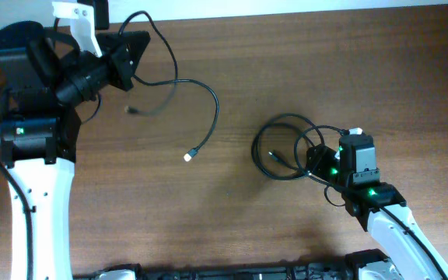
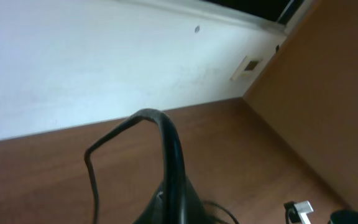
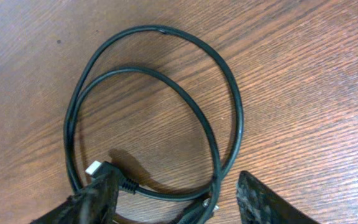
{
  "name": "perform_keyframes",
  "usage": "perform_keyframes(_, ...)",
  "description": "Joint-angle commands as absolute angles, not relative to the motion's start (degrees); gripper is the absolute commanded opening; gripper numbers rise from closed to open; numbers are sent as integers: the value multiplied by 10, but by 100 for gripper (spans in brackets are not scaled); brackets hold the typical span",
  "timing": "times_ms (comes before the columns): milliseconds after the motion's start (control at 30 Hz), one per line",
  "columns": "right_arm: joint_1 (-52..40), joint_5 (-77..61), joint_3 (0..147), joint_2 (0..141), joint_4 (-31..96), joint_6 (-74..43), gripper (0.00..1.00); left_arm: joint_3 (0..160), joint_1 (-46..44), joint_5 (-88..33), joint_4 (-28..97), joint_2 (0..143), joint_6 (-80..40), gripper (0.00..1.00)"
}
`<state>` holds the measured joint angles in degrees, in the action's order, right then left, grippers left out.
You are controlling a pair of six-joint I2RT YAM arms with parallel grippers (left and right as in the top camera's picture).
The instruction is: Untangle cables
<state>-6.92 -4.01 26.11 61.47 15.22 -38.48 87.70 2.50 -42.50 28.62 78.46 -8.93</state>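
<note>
Now, the table: a brown wooden table (image 1: 286, 62) with thin black cords on and above it.
Left gripper: the left gripper (image 1: 134, 58) is at the top left of the overhead view. Its wrist camera looks toward a white wall (image 2: 73, 62).
Left jaws: they look pinched shut on the long thin black cord (image 2: 169, 149), which stands up in a bend from between them.
Long cord: in the overhead view the long thin black cord (image 1: 215, 109) loops out from the left gripper and hangs down over the middle of the table. It ends in a white plug (image 1: 188, 157) hanging in the air.
Small end: a small dark plug end (image 1: 131, 110) lies just below the left gripper. I cannot tell which cord it belongs to.
Right gripper: the right gripper (image 3: 178, 180) is low over the table on the right side.
Right jaws: they are wide open, one finger on each side of the cord, not pinching it.
Coiled cord: the coiled thin black cord (image 3: 235, 112) lies in round loops on the table, with its near edge between the right fingers.
Apart: the two cords are well apart.
</note>
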Motion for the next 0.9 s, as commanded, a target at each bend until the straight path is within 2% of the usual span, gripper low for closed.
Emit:
perform_keyframes(0,-71,-32,262,623,185,-380,79,882,21,-414,317,812,-95,0)
perform_keyframes(33,-71,-32,262,626,197,-380,80,882,21,-402,322,814,-95,0)
perform_keyframes(67,-71,-32,262,631,207,-380,99,882,21,-375,329,815,-95,0)
perform_keyframes(167,-71,-32,262,638,208,-380,99,882,21,-321,353,815,-94,0)
perform_keyframes(300,-71,-32,262,638,208,-380,99,882,21,-136,383,819,-94,0)
perform_keyframes(400,-71,-32,262,638,208,-380,99,882,21,-93,378,837,-94,0)
perform_keyframes(467,-71,-32,262,638,208,-380,99,882,22,37,350,860,-94,0)
perform_keyframes(567,-71,-32,262,638,208,-380,99,882,23,124,227,928,-94,0)
perform_keyframes(667,-71,-32,262,638,208,-380,99,882,36,163,106,1030,-94,0)
perform_keyframes(767,-71,-32,262,638,208,-380,99,882,52,163,90,1155,-122,0)
perform_keyframes(800,-71,-32,262,638,208,-380,99,882,55,163,95,1175,-144,8)
perform_keyframes(833,-71,-32,262,638,208,-380,99,882,62,163,109,1203,-178,7)
perform_keyframes(867,-71,-32,262,638,208,-380,99,882,68,163,135,1219,-230,0)
